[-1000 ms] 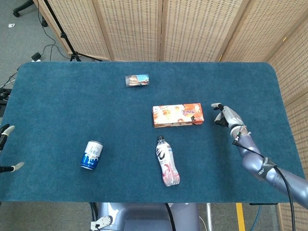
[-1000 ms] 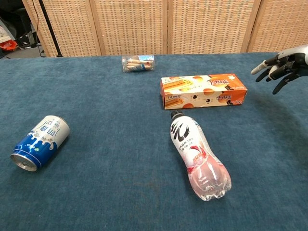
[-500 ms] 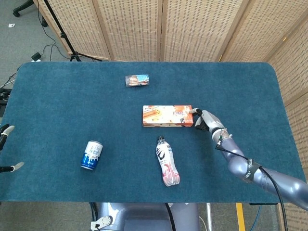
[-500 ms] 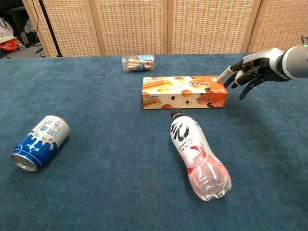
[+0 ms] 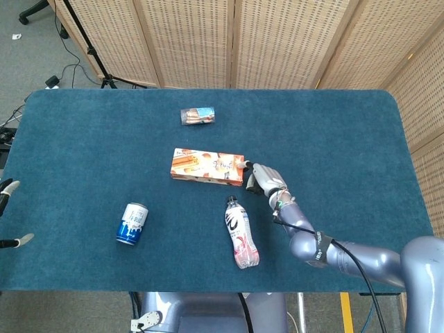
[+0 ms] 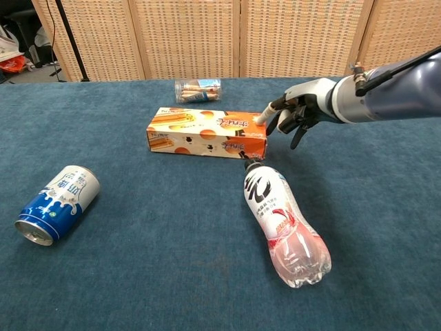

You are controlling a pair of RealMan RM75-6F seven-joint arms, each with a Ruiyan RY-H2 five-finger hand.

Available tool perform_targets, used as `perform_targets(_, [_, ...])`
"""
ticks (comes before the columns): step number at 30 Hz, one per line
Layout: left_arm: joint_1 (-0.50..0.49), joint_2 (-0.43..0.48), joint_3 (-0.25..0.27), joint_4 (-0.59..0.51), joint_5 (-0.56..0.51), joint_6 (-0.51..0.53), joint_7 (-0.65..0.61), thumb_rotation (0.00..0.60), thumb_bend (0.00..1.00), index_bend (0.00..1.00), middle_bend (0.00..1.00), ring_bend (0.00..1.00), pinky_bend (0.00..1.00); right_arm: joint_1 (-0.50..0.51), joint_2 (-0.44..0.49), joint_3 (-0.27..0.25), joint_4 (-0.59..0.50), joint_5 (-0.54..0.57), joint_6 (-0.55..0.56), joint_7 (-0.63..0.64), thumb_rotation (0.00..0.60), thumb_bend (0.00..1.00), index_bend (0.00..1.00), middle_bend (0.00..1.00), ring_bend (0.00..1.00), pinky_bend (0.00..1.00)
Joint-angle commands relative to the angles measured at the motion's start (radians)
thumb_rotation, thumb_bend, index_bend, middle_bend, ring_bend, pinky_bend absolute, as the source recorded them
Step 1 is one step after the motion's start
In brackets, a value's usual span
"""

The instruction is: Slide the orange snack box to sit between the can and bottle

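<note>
Blue-carpeted desk before wicker screens, my right hand holding nothing, fingers partly curled, fingertip touching the orange snack box, left hand at the edge, grip unclear

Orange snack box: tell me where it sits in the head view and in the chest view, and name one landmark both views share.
Head view: the orange snack box lies just left of picture centre, above the bottle's cap.
Chest view: the box is upper centre, behind the bottle.
Shared landmark: the right hand touches the box's right end in both views.
</note>
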Motion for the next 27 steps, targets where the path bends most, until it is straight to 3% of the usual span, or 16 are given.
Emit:
perform_targets(1, [-0.001, 0.0, 0.0, 0.001, 0.0, -0.002, -0.002, 0.6, 0.0, 0.0, 0.0, 0.0, 0.0, 0.02, -0.019, 0.0, -0.01, 0.012, 0.019, -0.018, 0.6, 1.0, 0.2, 0.23, 0.16, 0.32])
perform_targets(12, [-0.002, 0.0, 0.001, 0.005, 0.001, -0.005, -0.009, 0.6, 0.0, 0.0, 0.0, 0.0, 0.0, 0.057, -0.088, 0.043, 0.021, -0.006, 0.051, -0.028, 0.6, 1.0, 0.2, 0.23, 0.16, 0.32])
perform_targets(21, [-0.002, 0.0, 0.002, -0.001, 0.001, -0.003, 0.003, 0.6, 0.0, 0.0, 0.0, 0.0, 0.0, 0.047, -0.055, 0.045, -0.011, -0.08, -0.043, -0.004, 0.6, 1.0, 0.2, 0.23, 0.16, 0.32])
perform_targets(27, [-0.001, 0.0, 0.001, 0.0, -0.002, -0.003, 0.0, 0.6, 0.0, 0.0, 0.0, 0.0, 0.0, 0.03, -0.034, 0.052, -0.023, -0.157, -0.043, 0.025, 0.6, 1.0, 0.2, 0.23, 0.16, 0.32])
